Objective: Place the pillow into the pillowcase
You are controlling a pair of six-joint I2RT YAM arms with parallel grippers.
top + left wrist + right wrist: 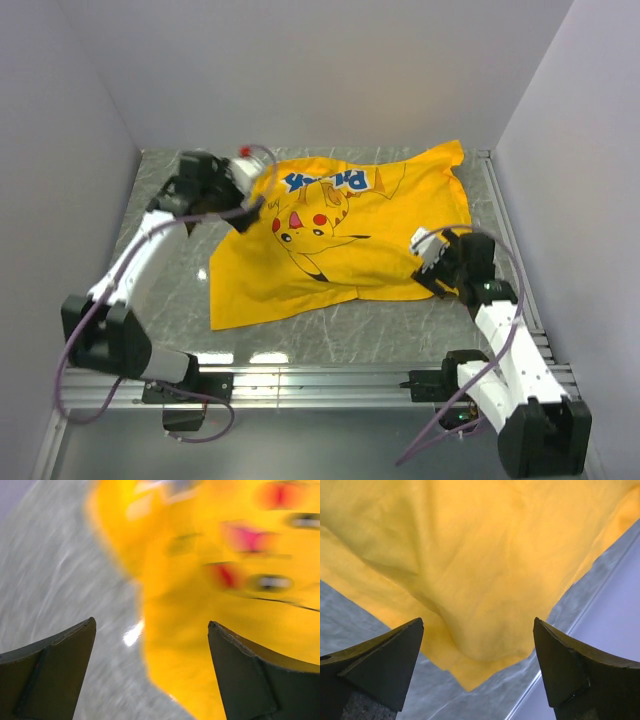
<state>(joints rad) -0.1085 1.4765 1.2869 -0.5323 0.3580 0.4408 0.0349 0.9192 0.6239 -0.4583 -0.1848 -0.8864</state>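
Looking down on the pillowcase lying spread and rumpled across the middle of the surface, print side up, with the cartoon toward the left arm's side and the blue lettering along the far edge. Stretching one yellow corner toward the far right of the surface and another toward the near left.

Holding the left end effector over the far left edge of the pillowcase, fingers standing wide apart and gripping nothing. Showing, in the blurred left wrist view, yellow cloth beneath one finger and bare grey surface beneath the other, with the cloth's edge running between them.

Holding the right end effector at the near right corner of the pillowcase, fingers likewise spread wide and clasping nothing. Showing, in the right wrist view, that yellow corner pointing down between the two fingers and lying on the surface, with the pale wall close beside it.
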